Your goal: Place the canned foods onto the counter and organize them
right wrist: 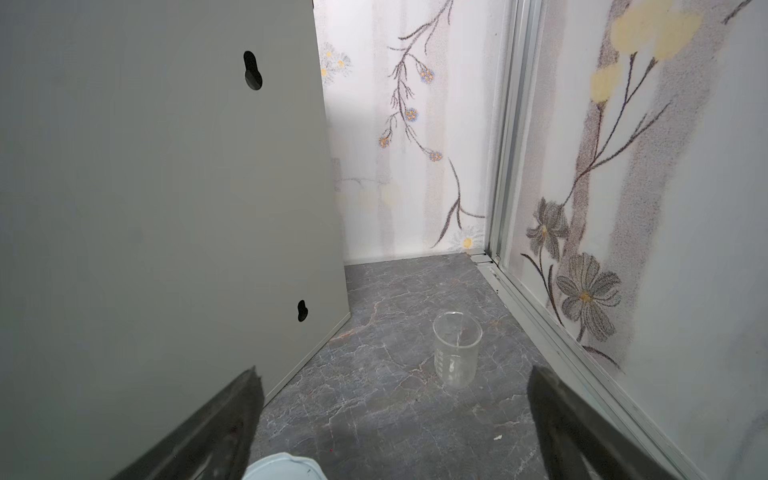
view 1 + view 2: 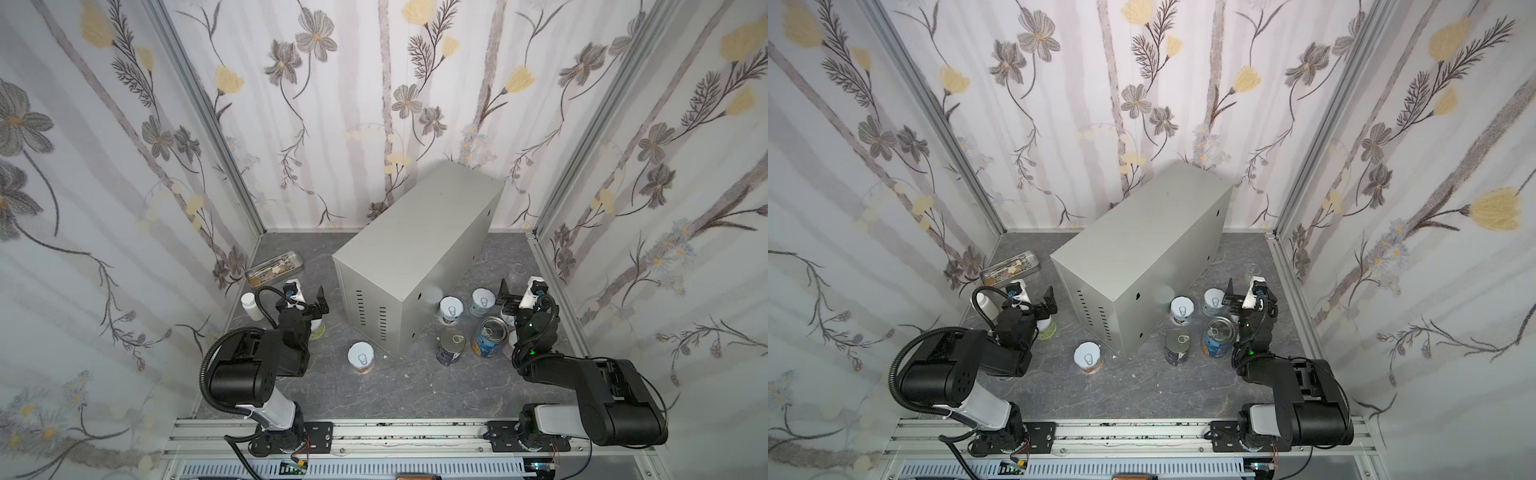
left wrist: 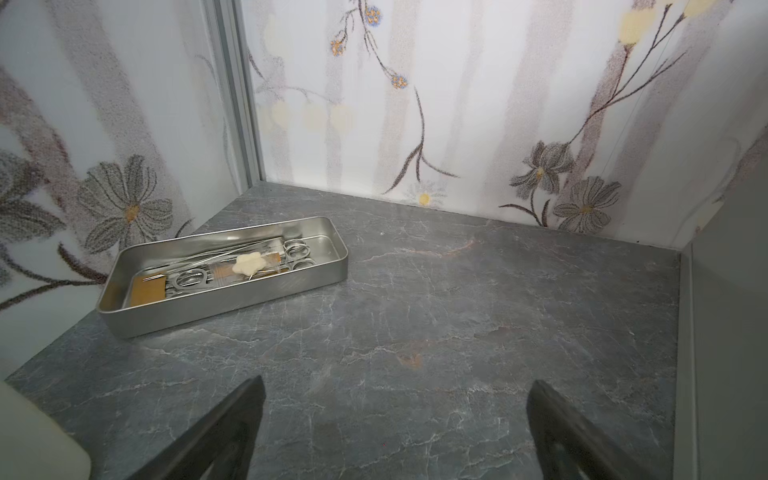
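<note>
1. The right end effector is spread wide and holds nothing; it hangs over the right side of the surface, between the metal box and the right wall
2. The left end effector is equally wide and empty, left of the box, facing the far left corner
3. Just under the right one, a pale blue can lid shows at the edge of the right wrist view; farther out stands a clear glass, which is no can
4. In both top views a cluster lies beside the right arm: two short cans, the blue tin and the navy tin, with more partly hidden under the arm
5. A green-labelled can sits beneath the left wrist and a lone short can stands near the box's vented end; the metal tray and white bottle lie beyond
6. The task looks barely begun: the box top, which serves as the counter, carries no can
7. The next move calls for lowering one end effector around an upright can, closing on its sides, then lifting high enough to clear the tall box
</note>
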### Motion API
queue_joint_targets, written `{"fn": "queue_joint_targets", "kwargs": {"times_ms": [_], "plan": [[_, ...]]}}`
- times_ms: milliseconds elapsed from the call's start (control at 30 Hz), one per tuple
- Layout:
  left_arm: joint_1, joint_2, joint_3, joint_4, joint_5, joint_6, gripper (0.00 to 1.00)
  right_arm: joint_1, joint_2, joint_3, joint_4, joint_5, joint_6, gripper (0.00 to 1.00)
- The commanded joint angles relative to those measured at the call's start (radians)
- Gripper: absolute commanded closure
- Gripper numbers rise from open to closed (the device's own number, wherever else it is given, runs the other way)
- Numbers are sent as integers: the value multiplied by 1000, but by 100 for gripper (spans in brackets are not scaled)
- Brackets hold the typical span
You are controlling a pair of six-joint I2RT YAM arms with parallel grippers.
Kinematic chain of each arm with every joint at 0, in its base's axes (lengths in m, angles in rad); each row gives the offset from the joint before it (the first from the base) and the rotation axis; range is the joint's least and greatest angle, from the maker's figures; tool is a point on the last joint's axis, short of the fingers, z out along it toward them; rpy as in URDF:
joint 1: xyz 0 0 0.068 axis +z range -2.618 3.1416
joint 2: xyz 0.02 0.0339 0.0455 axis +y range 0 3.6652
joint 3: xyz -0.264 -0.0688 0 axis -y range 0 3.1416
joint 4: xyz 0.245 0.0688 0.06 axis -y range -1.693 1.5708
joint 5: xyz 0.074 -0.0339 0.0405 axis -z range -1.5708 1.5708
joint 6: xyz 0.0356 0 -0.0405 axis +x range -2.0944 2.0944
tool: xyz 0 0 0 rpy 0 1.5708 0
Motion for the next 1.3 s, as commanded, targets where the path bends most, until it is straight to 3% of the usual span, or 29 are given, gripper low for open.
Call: {"fn": "queue_joint_targets", "kwargs": {"times_ms": [0, 900, 1033, 1100, 1267], "plan": [[0, -2, 4, 19, 1, 9, 0, -1, -1, 1, 9, -5, -9, 0], [0, -3, 4, 18, 1, 9, 0, 1, -2, -2, 15, 0, -10, 0], [0, -2, 5, 19, 1, 9, 0, 33, -87, -39, 20, 183, 12, 0], [0, -3, 4, 18, 1, 9, 0, 65, -197, -29, -82, 313, 20, 0], [0, -2, 5, 19, 1, 8, 0, 66, -489, 83, -563, 362, 131, 0]]}}
